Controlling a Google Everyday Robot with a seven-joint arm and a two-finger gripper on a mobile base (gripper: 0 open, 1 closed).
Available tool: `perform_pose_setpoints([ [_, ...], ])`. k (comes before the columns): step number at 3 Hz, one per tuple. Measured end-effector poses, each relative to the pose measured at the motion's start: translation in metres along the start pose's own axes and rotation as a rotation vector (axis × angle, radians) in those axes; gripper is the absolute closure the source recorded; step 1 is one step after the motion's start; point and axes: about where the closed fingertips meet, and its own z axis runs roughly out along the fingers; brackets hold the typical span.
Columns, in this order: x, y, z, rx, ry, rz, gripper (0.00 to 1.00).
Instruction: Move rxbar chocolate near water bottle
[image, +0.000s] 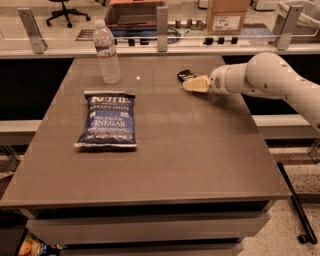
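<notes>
Camera view: a flat table (200, 150) with a smooth, faintly glossy brown top. The rxbar (186, 75), a small flat black wrapper, lies at about 1 o'clock from the table's centre, near the far edge. The bottle (107, 52), clear ribbed plastic with a white cap and a white-and-red label band, stands upright at about 11 o'clock, well apart from the rxbar. The gripper (195, 84), a cream wedge-shaped piece, sits low over the top just beside the rxbar, at about 5 o'clock from it, tip pointing toward 9 o'clock. It is partly open and closing; whether it touches the wrapper cannot be told. Its arm (265, 75), rounded and smooth white, comes in from 3 o'clock. A large blue chip bag (107, 120), crinkled foil with white lettering, lies flat at about 9 o'clock from centre, in front of the bottle. The stretch of table between rxbar and bottle is bare. Beyond the far edge are a cardboard box (227, 15) and an office chair (65, 10).
</notes>
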Motion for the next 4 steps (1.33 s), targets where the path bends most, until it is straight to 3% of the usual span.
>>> perform_pose_setpoints([
  [2,-0.0030,0.0003,-0.0016,0.000,0.000,0.000,0.86],
  [3,-0.0045,0.0005,-0.0024,0.000,0.000,0.000,1.00],
  [4,-0.0050,0.0006,-0.0026,0.000,0.000,0.000,1.00],
])
